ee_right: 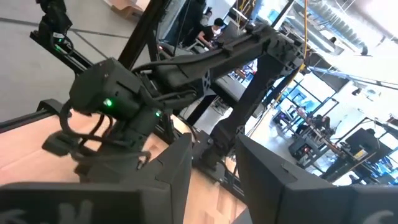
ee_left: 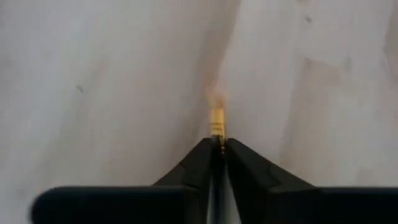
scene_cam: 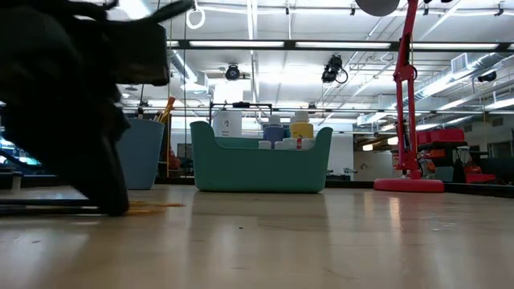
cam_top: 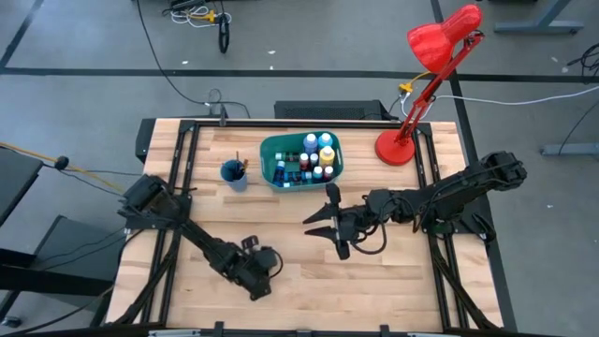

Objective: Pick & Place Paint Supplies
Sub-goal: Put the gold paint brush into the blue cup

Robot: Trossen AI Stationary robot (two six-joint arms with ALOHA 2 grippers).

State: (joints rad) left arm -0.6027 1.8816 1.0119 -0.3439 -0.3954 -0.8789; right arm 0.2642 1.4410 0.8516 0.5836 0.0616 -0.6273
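My left gripper [ee_left: 217,142] is down at the tabletop near the front left [cam_top: 263,281], shut on a thin brush. The brush's gold ferrule [ee_left: 217,122] and pale bristle tip [ee_left: 216,97] stick out past the fingertips. In the low view the brush tip [scene_cam: 152,206] lies on the wood beside the gripper [scene_cam: 112,205]. My right gripper [cam_top: 325,229] hovers open at mid-table with nothing between its fingers [ee_right: 214,180]. Several paint bottles [cam_top: 316,157] stand in the teal bin [cam_top: 271,150]. My left gripper pinches the brush just behind its gold ferrule [ee_left: 217,132] between the two fingertips. The fingers slant steeply down from above and cross the brush. The handle behind the hold runs back along the table. The bristle end [scene_cam: 152,206] rests on the table.
A small blue cup [cam_top: 234,174] with brushes stands left of the bin. A red desk lamp [cam_top: 397,147] has its base at the back right. Black rails run along the table's sides [cam_top: 178,168]. Bare wood lies between the two arms.
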